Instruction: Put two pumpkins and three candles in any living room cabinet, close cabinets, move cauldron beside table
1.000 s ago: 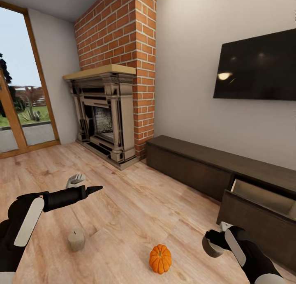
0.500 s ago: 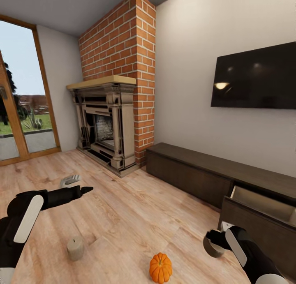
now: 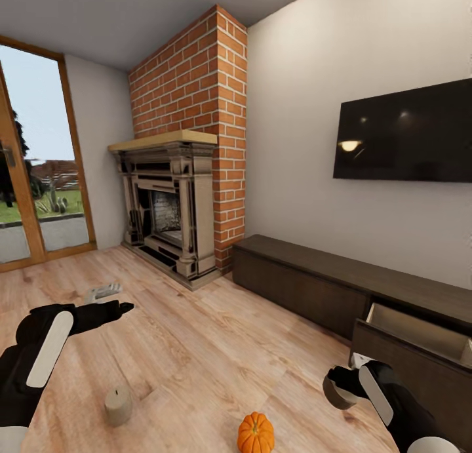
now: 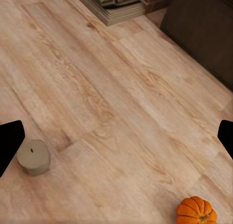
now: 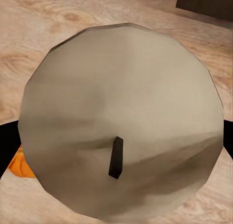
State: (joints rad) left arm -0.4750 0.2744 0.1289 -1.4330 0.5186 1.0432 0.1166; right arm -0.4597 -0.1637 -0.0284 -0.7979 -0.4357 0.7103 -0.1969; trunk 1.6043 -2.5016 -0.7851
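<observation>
Brick chimney (image 3: 196, 99) and fireplace (image 3: 169, 207) flank the cabinet (image 3: 314, 282); right claw (image 5: 116, 136) pinches a candle (image 5: 121, 122), left claw (image 4: 116, 136) spread.

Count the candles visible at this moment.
2. One candle stands on the floor below the left gripper; another candle is held in the right gripper. A third may be out of view.

Stubby beige-grey pillar candle (image 3: 118, 406) upright on wood floor; small ribbed orange pumpkin (image 3: 255, 433) nearby; dark-brown cabinet (image 3: 367, 309), one drawer open.
</observation>
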